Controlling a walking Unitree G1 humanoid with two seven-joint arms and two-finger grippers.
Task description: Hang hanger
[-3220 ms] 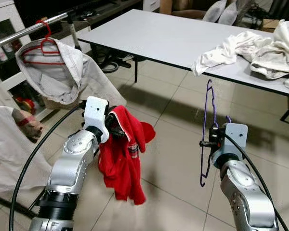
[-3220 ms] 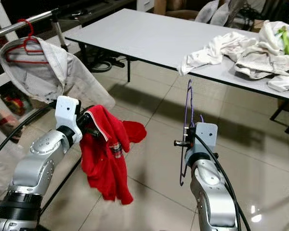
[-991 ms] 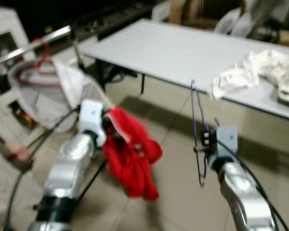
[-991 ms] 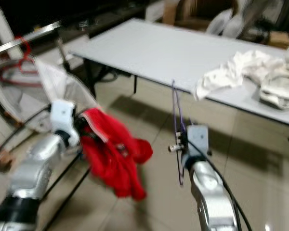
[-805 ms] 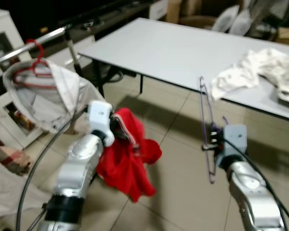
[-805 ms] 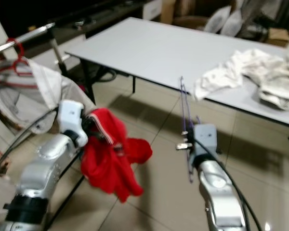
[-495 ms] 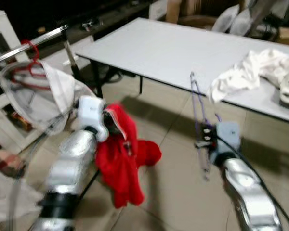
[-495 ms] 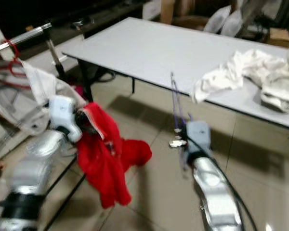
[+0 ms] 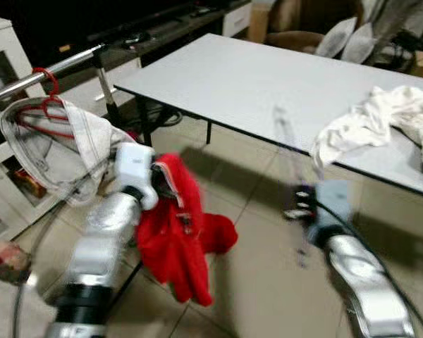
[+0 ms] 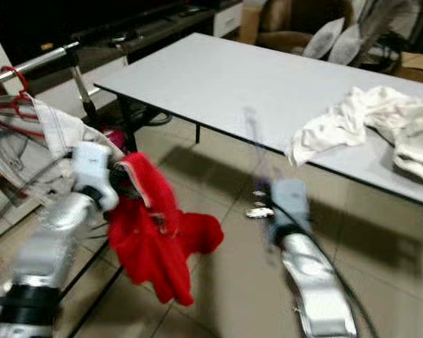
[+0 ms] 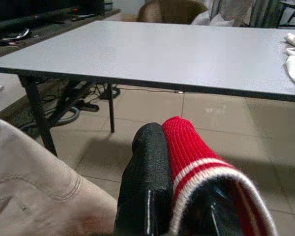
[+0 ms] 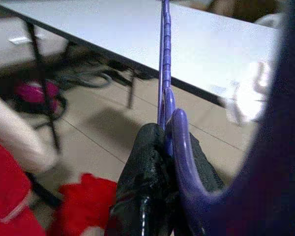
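Right gripper clamped on purple hanger, upright over floor, well apart from clothes rail. Left gripper pinching red sweater. My worry: thin hanger twists in grip, hook misses rail, sweater snags.

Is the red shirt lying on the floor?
No, the left gripper pinches the red shirt by its collar, and it hangs above the floor tiles.
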